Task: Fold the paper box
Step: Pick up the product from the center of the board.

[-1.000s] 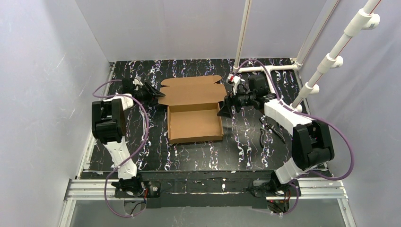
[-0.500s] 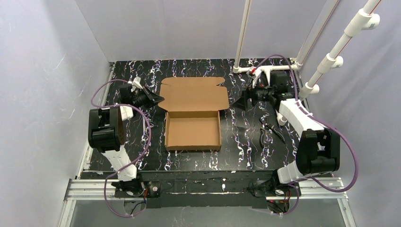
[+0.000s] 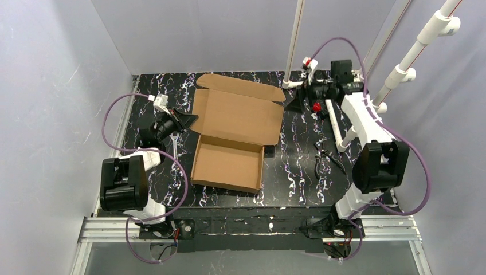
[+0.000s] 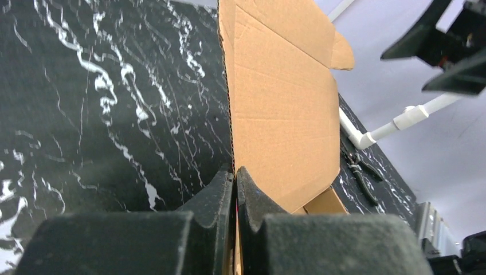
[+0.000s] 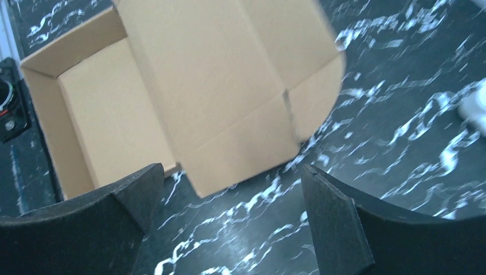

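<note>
Matt corrugated cardboard paper box (image 3: 238, 134) on glossy marbled table (image 3: 298, 166).

Left arm (image 3: 123, 183) and right arm (image 3: 367, 123) are showing white link shells, black joint housings, purple cables (image 3: 342, 38) looping off, matte black fingers (image 5: 355, 229).

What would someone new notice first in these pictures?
The brown box sits mid-way across the black marbled table, its lid lifted partway. The left end effector is shut on the lid's left edge. The right end effector hangs wide open just off the lid's far right corner.
</note>
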Controlling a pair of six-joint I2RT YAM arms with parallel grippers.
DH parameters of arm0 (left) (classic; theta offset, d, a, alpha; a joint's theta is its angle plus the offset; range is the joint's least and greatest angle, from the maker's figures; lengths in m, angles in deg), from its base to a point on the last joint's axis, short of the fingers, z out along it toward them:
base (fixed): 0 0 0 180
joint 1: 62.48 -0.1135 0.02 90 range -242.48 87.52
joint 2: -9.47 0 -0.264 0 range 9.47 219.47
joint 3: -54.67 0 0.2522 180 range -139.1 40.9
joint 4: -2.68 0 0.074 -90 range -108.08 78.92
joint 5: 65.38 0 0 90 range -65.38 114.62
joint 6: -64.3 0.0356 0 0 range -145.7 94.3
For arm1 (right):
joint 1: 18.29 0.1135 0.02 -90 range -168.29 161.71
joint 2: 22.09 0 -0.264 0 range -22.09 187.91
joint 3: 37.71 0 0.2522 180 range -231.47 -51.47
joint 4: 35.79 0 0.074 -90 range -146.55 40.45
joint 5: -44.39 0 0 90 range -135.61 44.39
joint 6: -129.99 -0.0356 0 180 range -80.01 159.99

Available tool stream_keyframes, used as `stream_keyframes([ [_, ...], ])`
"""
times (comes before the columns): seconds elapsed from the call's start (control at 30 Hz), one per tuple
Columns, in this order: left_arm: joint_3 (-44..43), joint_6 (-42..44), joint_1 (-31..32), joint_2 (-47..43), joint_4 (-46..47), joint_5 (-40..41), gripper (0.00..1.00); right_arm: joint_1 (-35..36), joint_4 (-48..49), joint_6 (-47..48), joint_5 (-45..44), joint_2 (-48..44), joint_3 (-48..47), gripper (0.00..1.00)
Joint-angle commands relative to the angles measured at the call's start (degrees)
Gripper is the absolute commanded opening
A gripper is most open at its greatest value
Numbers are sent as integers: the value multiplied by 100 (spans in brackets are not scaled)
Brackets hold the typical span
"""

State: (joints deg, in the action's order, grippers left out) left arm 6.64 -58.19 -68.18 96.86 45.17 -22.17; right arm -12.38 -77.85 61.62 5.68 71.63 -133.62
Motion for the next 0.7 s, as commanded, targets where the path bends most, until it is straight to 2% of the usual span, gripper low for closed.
stream_keyframes([
  [0.0,194,425,56,-455,862,-174,0,13,-1530,1077,318,469,-1513,99],
  [0.13,235,463,90,-544,978,-213,0,191,-2105,1368,169,774,-2276,98],
  [0.3,287,29,95,-370,921,239,0,301,-2114,1423,-221,524,-1879,99],
  [0.37,430,-80,95,-374,712,788,0,303,-1928,1493,-842,201,-1287,98],
  [0.5,814,-178,106,-422,548,1966,0,296,-969,1214,-2547,-334,74,98],
  [0.67,1077,-127,199,-573,338,2719,0,359,-154,1133,-4301,-342,659,96],
])
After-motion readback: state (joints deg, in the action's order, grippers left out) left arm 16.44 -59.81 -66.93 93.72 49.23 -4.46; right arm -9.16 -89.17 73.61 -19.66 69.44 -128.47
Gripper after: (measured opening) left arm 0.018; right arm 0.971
